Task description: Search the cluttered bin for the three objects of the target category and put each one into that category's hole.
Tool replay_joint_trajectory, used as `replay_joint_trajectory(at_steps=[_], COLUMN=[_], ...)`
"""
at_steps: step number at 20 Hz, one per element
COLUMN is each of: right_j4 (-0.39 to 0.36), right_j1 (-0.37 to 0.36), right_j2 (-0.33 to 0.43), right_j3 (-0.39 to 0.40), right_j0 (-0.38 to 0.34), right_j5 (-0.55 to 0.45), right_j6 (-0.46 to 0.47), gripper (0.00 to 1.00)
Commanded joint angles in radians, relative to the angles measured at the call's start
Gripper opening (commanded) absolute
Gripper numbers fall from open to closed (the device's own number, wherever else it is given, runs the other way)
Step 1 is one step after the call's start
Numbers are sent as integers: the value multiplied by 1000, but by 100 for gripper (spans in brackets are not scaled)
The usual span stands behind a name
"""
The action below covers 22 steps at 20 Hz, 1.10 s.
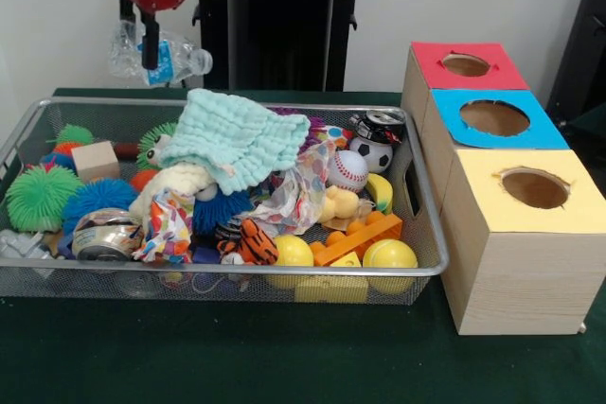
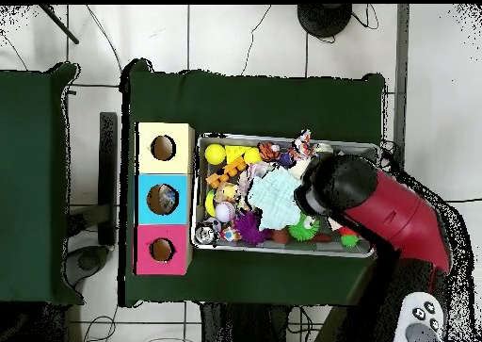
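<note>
the gripper (image 1: 150, 52) hangs over the far left of the bin (image 1: 237, 274), pinching a crumpled clear plastic bottle (image 1: 170, 56) in the air. one can (image 1: 104, 235) lies on its side at the near left, another (image 1: 379, 126) sits by the soccer ball (image 1: 370, 153). the blue-topped hole (image 1: 494, 117) sits between red and yellow.
</note>
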<state>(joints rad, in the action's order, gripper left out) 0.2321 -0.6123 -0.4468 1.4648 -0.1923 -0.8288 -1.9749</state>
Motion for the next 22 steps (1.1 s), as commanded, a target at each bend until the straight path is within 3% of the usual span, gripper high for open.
replay_joint_trajectory(at_steps=[1,10,17,22], right_j4=[91,155,137,146], right_j1=[5,58,79,72], right_j2=[107,63,5,17], right_j3=[57,-12,-127,-85], right_j0=[51,171,249,291], right_j5=[-80,-102,-179,-126], right_j6=[-277,-394,-454,-493], gripper=[0,0,0,0])
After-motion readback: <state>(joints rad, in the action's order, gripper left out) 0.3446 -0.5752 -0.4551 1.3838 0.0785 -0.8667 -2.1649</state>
